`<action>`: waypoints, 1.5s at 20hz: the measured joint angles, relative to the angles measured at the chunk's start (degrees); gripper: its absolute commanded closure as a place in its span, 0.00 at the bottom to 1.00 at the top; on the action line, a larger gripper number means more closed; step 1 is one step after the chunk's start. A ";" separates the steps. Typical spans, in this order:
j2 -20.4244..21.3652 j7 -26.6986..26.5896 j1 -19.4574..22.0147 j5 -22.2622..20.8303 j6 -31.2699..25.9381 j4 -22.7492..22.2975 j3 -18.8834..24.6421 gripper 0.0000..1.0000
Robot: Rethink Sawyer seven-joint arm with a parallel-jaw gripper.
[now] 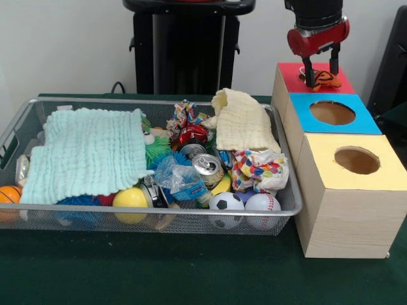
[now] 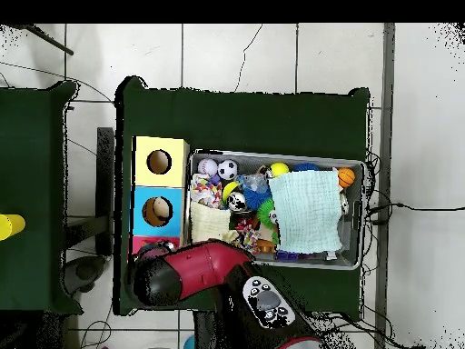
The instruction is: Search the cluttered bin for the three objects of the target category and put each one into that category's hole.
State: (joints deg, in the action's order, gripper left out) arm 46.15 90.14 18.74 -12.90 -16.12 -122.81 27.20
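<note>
1. An orange toy (image 1: 327, 79) with dark markings, small and soft-looking, lies on the red top (image 1: 294, 75) of the box, right at the tips of the gripper (image 1: 321, 75); whether the jaws grip it cannot be told.
2. The red hole sits directly under the jaws, hidden by the toy.
3. The blue-topped hole (image 1: 332, 112) lies just in front of the jaws, the yellow-topped hole (image 1: 357, 160) farther forward.
4. The wire bin (image 1: 159, 210), full of clutter, stands well off to one side of the jaws.
</note>
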 measured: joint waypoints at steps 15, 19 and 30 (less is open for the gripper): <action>-1.22 -0.01 -4.10 0.71 -15.88 2.16 -1.12 0.00; -1.21 -0.01 -5.61 0.72 -19.41 4.04 -2.11 0.00; 0.21 0.00 -10.52 -2.52 -25.56 4.56 -6.44 0.00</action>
State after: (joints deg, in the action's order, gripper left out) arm 46.36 90.14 8.22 -15.42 -41.68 -118.25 20.76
